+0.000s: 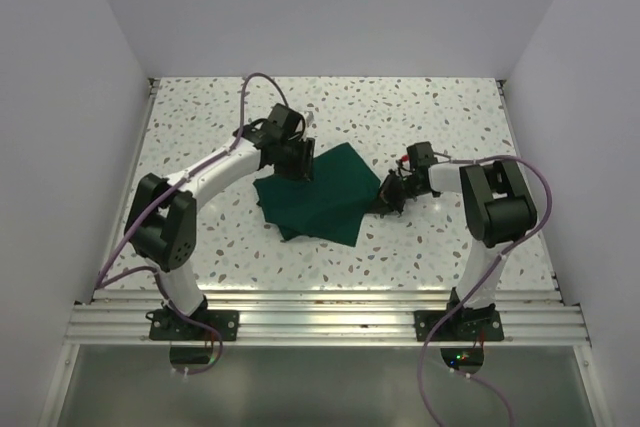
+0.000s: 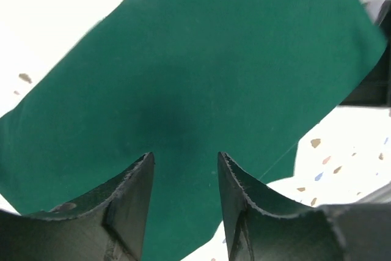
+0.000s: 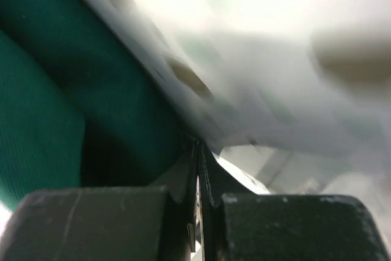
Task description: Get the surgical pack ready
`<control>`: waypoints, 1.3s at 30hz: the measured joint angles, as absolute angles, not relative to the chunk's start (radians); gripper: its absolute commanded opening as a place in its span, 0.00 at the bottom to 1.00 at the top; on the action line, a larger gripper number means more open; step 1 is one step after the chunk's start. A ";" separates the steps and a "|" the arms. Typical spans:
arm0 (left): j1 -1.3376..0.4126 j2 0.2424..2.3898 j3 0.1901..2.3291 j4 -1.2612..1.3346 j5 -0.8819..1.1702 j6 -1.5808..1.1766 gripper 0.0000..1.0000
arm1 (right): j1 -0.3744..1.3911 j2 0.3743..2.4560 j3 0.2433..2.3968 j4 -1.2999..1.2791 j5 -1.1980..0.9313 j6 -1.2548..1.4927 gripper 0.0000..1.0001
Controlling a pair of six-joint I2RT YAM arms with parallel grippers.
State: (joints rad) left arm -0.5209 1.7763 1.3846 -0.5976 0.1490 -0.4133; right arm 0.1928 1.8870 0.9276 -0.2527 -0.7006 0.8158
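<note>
Closest to you in the overhead view is the metal rail (image 1: 320, 319) with both arm bases (image 1: 190, 325) bolted on, the left one at about 7 o'clock and the right one at about 5 o'clock. Moving up onto the speckled bench (image 1: 420, 117), the dark green drape (image 1: 318, 199) sits pretty much dead centre. It's lying skewed like a diamond, with an extra layer of cloth peeking out along its 7 o'clock side. Your right gripper (image 1: 390, 195) is down at the drape's 3 o'clock corner. On its wrist cam the jaws are pressed together with no gap. Green cloth sits right at the tips on the left, but it's too blurry to tell whether any of it is actually pinched. Farther back, your left gripper (image 1: 297, 160) hangs over the drape's 11 o'clock side. Its wrist cam shows the fingers (image 2: 137, 181) standing apart, with the drape spread out beyond the gap.
</note>
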 measured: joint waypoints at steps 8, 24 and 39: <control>-0.554 1.739 1.385 -0.656 0.038 -0.409 0.59 | 0.196 2.086 1.219 -0.224 -0.699 0.890 0.00; -0.738 1.969 1.726 -0.850 -0.213 -0.418 0.63 | 0.126 2.063 1.509 -0.573 -0.458 0.714 0.99; -0.857 2.098 1.745 -0.978 -0.399 -0.517 0.53 | 0.094 1.771 1.237 -0.641 -0.384 0.591 0.99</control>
